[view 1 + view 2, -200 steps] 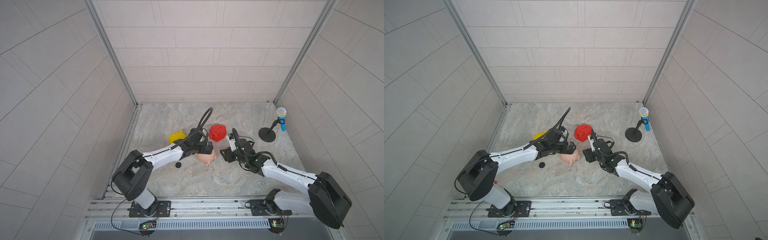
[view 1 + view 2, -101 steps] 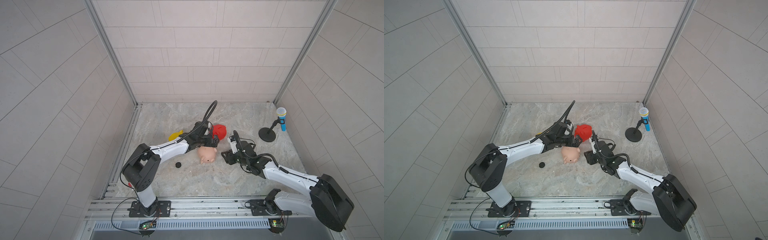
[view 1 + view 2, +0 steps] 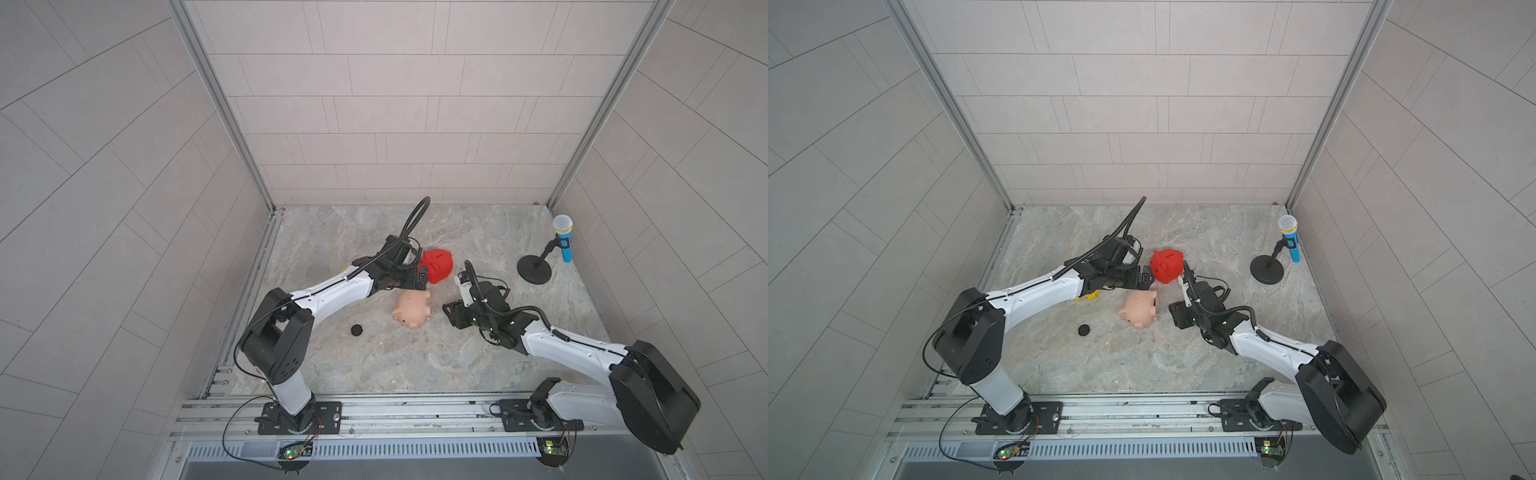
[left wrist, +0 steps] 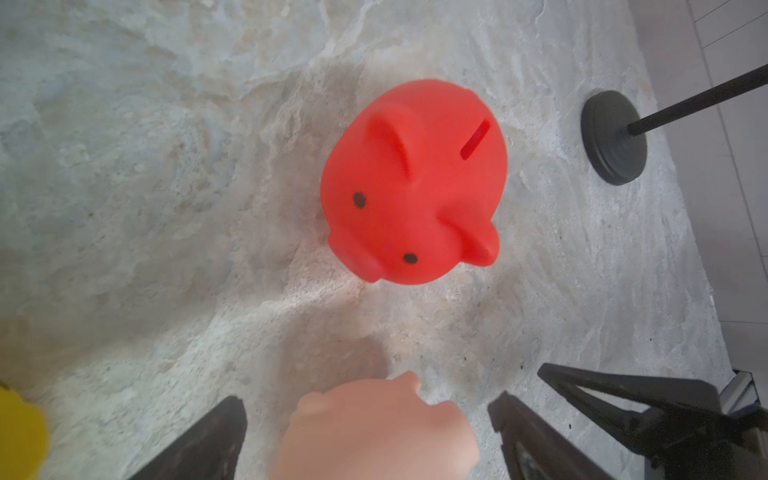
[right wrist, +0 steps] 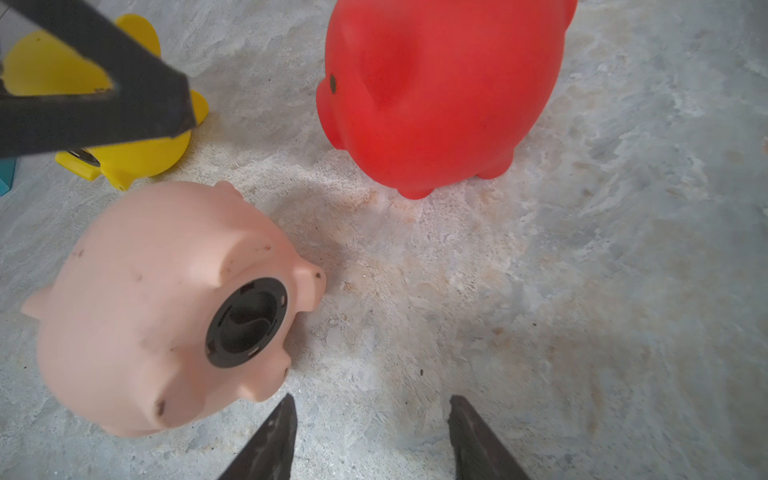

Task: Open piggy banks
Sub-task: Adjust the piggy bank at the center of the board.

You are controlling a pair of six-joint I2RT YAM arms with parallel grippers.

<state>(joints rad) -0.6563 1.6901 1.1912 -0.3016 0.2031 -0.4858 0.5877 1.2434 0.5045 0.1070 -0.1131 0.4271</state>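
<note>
Of the piggy banks, the pale pink pig [image 3: 412, 309] [image 3: 1140, 309] lies on its side at mid table. Its black belly plug [image 5: 247, 328] sits in place and faces my right gripper. The red pig [image 3: 436, 266] [image 4: 415, 183] stands upright just behind it, slot up. The yellow pig [image 5: 124, 153] [image 3: 1090, 296] is mostly hidden under my left arm. My left gripper [image 3: 422, 276] [image 4: 368, 411] hangs open between the pink and red pigs and holds nothing. My right gripper [image 3: 452, 316] [image 5: 372, 403] is open over bare table beside the pink pig's belly.
A loose black plug [image 3: 356, 330] [image 3: 1084, 330] lies on the stone table left of the pink pig. A blue toy microphone [image 3: 563, 239] on a black stand [image 3: 534, 270] is at the back right. Tiled walls close in three sides.
My left gripper has left the pink pig and swung back toward the red pig. The pink pig has rolled and shifted slightly. The right arm has barely moved.
</note>
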